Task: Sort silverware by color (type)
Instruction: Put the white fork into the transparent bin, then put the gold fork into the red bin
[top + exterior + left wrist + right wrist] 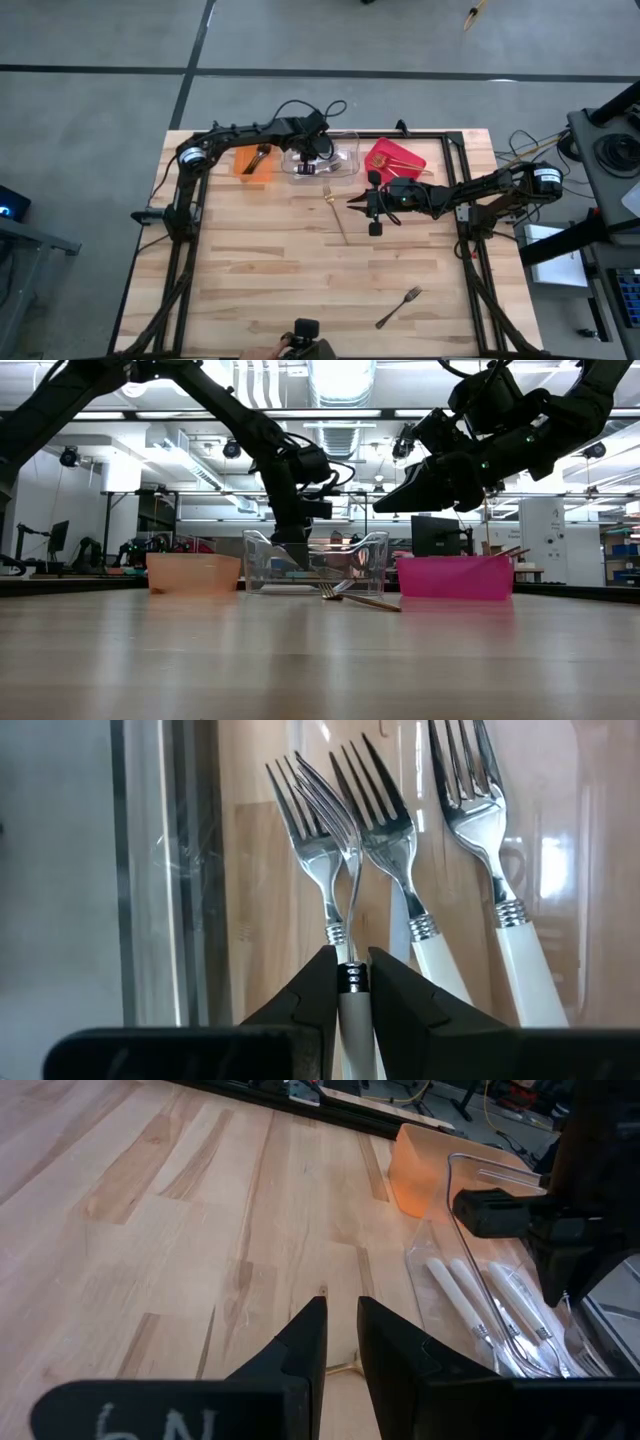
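The left hand (352, 985) is down inside the clear bin (345, 166) at the far side of the tabletop (300, 280), its fingers pinching the neck of a white-handled silver fork (335, 870) that points tines-away beside three other white-handled forks (480, 830) lying on the bin's floor. The orange bin (250, 165) stands just left of the clear one, with a dark utensil inside; the red bin (398, 156) stands to its right, holding gold pieces. The right hand (340, 1342) hovers above the tabletop near a gold fork (336, 214), its fingers nearly together and holding nothing. A dark fork (399, 307) lies alone toward the near right corner.
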Tool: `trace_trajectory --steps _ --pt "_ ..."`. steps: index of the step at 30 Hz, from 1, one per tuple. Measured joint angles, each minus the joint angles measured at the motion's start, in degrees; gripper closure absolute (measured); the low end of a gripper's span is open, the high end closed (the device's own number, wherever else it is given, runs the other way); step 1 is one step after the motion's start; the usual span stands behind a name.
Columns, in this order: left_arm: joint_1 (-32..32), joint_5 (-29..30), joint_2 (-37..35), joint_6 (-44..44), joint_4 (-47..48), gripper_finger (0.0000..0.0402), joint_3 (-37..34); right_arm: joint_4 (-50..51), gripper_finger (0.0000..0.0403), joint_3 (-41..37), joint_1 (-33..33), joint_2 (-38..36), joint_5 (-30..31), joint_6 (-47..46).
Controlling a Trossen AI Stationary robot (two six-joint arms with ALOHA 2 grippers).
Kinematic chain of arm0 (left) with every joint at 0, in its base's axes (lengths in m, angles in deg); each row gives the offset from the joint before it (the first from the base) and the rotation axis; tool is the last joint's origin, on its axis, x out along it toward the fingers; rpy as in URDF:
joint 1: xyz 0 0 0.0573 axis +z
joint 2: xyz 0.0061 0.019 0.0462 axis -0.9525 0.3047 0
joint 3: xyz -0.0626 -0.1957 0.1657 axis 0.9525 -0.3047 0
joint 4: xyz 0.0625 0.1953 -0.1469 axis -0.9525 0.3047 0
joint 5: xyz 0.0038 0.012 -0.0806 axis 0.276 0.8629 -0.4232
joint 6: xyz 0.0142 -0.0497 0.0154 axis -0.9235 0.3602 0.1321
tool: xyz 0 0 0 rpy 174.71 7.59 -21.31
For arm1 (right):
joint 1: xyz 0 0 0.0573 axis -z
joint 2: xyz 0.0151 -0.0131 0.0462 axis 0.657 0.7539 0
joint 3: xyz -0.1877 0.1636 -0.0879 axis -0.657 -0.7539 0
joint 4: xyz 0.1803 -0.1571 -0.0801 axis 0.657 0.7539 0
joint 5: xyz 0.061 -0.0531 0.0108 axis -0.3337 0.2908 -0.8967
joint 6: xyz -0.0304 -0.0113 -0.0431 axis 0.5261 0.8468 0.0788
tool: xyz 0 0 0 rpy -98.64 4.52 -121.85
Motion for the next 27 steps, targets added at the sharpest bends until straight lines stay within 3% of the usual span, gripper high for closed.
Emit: trace_trajectory --steps 11,21,27 --pt "0.0 0.0 0.27 0.0 0.03 0.0359 0.0 0.0 0.0351 0.0 0.0 0.0 -0.02 0.03" --pt "0.0 0.0 0.26 1.31 0.12 0.029 0.0 0.15 0.0351 0.0 0.0 0.0 -0.01 0.05" --pt "-1.68 -0.42 -1.92 2.99 2.0 0.0276 0.04 0.17 0.0351 0.0 0.0 0.0 0.0 -0.05"
